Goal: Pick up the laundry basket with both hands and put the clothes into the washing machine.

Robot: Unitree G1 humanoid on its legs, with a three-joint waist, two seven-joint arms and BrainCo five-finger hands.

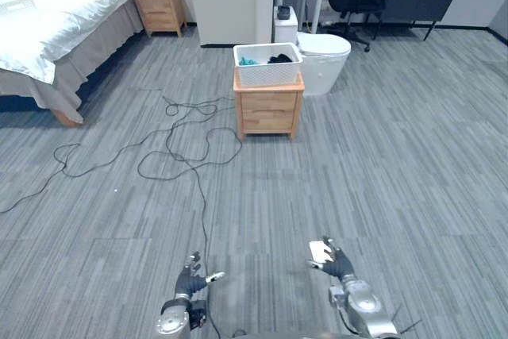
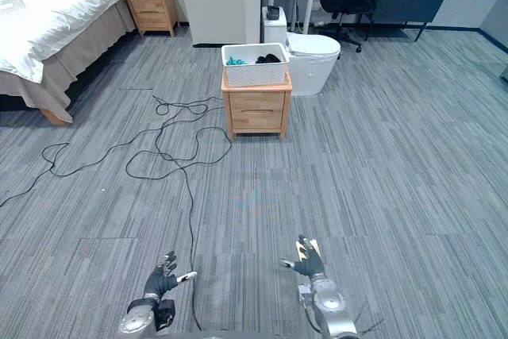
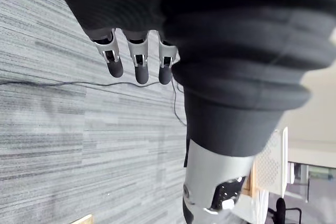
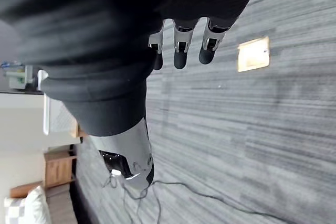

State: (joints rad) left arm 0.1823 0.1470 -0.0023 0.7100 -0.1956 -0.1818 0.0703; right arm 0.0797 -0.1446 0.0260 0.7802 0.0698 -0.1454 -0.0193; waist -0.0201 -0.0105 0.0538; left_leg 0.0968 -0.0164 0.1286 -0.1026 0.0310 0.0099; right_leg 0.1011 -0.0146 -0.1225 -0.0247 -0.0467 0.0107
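Laundry basket (image 1: 268, 65) on the table (image 1: 268, 110) looks light, stiff plastic; take opposite rims; left hand (image 1: 190, 279), right hand (image 1: 337, 263): fingers (image 3: 140, 72) loosely spread, holding nothing.

"Where do the hands sit?"

"Low in the head views, held out in front. The left hand (image 1: 190, 279) comes in from the lower left and the right hand (image 1: 339, 264) from the lower right, well apart."

"Open or closed?"

"Open, both empty. The left wrist view shows its fingers (image 3: 139, 64) in a straight row past the dark ribbed cover; the right hand's fingers (image 4: 180, 51) look the same. The left thumb (image 1: 214, 277) sticks out toward the other hand."

"And the right thumb?"

"Probably spread inward too, but it's too small to be sure. Both silver-grey forearms angle forward."
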